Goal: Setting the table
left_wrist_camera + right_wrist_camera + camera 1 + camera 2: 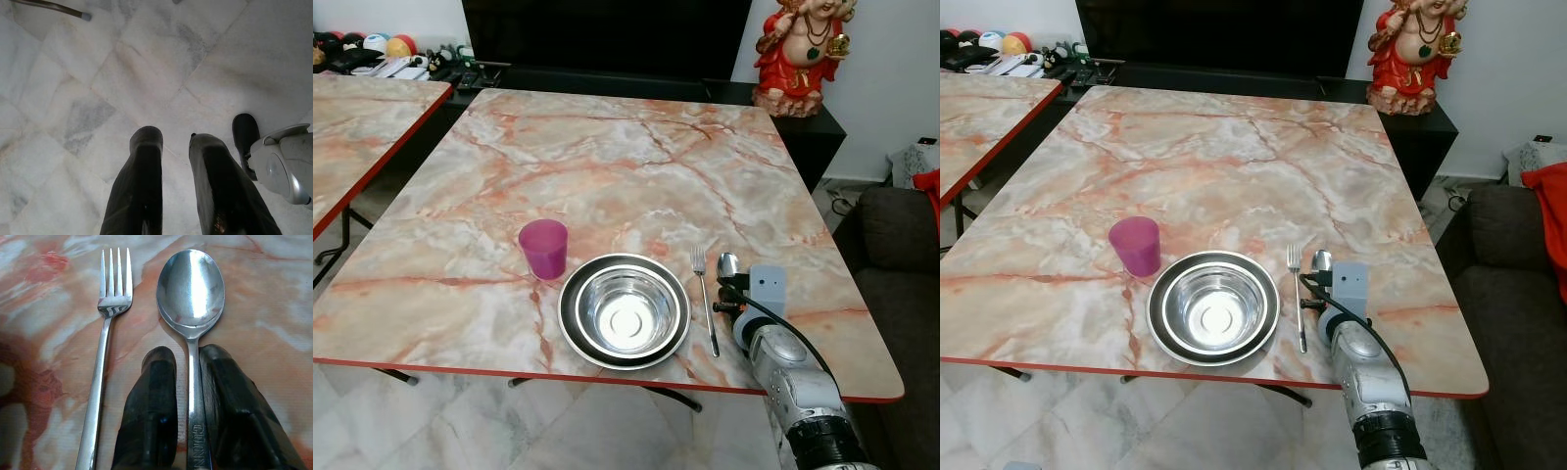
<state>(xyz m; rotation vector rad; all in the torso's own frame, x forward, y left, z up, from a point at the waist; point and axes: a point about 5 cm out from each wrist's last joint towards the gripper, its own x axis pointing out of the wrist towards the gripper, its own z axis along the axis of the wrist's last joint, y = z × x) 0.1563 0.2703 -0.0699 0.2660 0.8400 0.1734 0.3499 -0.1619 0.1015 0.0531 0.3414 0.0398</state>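
Note:
On the marble table [607,166] a steel bowl [625,310] sits on a dark plate [566,305] near the front edge. A purple cup [543,248] stands just left of them. A fork [705,299] lies right of the plate, and a spoon [190,286] lies parallel beside it on the tabletop. My right gripper [188,355] is low over the table, open around the spoon's handle, with one black finger on each side. My left gripper [173,139] hangs over the white floor tiles, its fingers apart and holding nothing.
A second marble table [362,127] stands to the left across a narrow gap. A dark sofa [901,255] is close on the right. A red statue [803,49] and a black screen [607,34] stand behind the table.

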